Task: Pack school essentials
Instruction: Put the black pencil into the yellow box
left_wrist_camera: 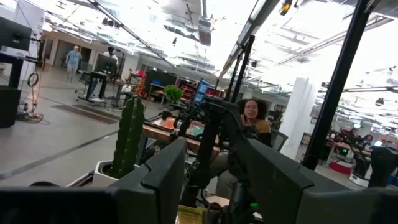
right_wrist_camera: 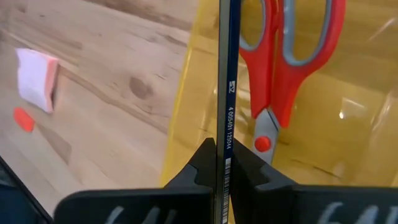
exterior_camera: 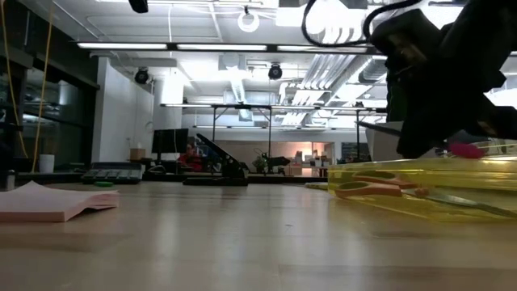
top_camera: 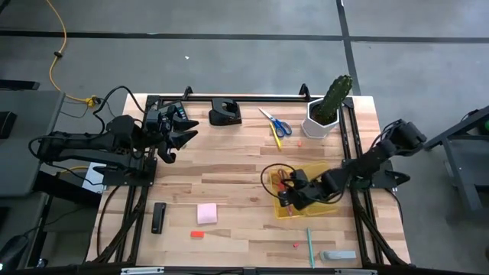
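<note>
High view: right gripper sits over the yellow tray; left gripper, fingers parted and empty, waits at the table's left edge. Right wrist view: fingers clamp a dark pencil above the tray, red-handled scissors just beside it.

Hidden and cut-off parts around the yellow tray

The red-handled scissors lose their handle loops at the wrist picture's upper edge; the dark pencil runs off that edge too. From above, the right hand covers part of the tray, and the tiny red bit is perhaps an eraser.
</note>
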